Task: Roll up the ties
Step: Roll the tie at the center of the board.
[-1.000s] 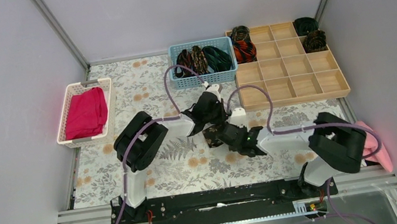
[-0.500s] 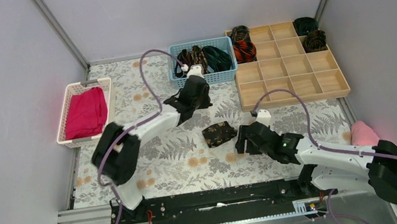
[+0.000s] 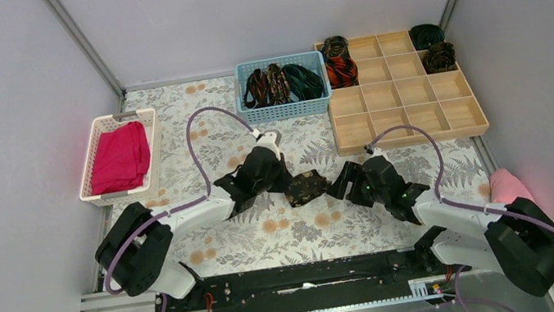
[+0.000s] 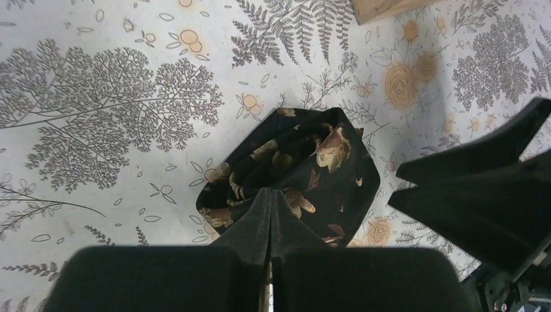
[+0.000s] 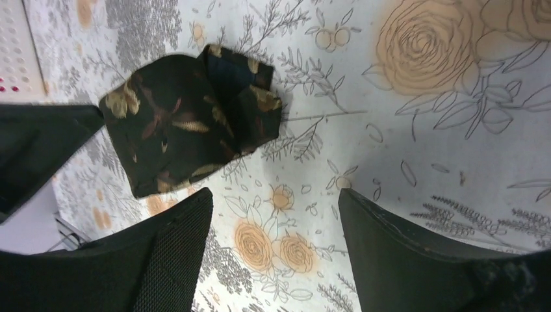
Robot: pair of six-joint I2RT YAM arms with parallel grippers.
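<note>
A black necktie with gold-brown flecks [image 3: 307, 187] lies rolled into a loose coil on the floral-patterned bench [image 3: 169, 122], not yet in storage. Four more rolled ties [image 3: 341, 72] sit in a wooden compartment tray [image 3: 410, 124]. Several unrolled ties [image 3: 285, 83] wait in a blue plastic basket [image 3: 284, 111], so much remains. The left jaws, pressed together, reach the coil's near edge, perhaps touching it. The right jaws stand apart just beside it, holding nothing.
</note>
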